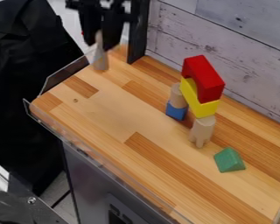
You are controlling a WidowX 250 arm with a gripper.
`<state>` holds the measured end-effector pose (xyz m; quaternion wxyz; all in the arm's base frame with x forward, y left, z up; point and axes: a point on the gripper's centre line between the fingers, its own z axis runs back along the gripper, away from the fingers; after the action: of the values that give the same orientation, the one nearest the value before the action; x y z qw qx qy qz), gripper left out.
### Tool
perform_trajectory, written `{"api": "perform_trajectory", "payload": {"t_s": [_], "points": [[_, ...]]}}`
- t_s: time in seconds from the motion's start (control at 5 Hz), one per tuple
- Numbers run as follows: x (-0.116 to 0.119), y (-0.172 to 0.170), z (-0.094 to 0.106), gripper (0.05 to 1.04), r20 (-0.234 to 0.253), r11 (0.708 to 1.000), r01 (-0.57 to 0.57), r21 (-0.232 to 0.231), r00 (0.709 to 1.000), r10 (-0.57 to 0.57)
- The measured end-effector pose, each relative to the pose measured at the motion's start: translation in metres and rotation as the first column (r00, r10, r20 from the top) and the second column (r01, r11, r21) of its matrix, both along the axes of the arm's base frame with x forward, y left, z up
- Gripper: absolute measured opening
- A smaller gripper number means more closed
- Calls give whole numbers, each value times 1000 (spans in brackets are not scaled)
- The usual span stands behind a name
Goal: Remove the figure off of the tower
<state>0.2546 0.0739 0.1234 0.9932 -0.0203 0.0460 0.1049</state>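
Green wedge [229, 160] near red-and-yellow stack [204, 81] on wooden supports [202, 131], jaws by pale peg [100, 60], grip unclear

Slanted overhead view, seemingly mid-distance

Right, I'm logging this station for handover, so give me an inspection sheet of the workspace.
Surface: wooden tabletop, small dark spot toward its left.
Job's things: red arch on yellow block, above legged wooden piece; beside them, wooden cylinder on blue block.
Clutter: green block, lying apart.
Gripper: upper left; pale piece directly below, hold unclear.
Cables: thin dark line lower left, possibly one.
Surroundings: plank wall, clear edge guard, dark cloth.
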Motion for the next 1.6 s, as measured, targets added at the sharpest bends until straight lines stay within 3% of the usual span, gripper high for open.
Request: {"api": "perform_trajectory", "payload": {"t_s": [0.2,0.6,0.8,1.0,1.2,1.4,1.6], "points": [[-2,2,-23,333,23,1000,-23,-15,999,23],[-14,6,-71,333,30,987,-97,-126,994,101],[-18,11,-88,333,6,986,-121,-118,992,122],[-20,13,-93,333,-30,985,-133,-109,991,130],[-13,15,-90,395,-58,986,-125,-107,991,120],[-9,11,-83,702,-68,980,-142,-136,989,134],[3,13,-36,968,23,989,-115,-97,993,118]]}}
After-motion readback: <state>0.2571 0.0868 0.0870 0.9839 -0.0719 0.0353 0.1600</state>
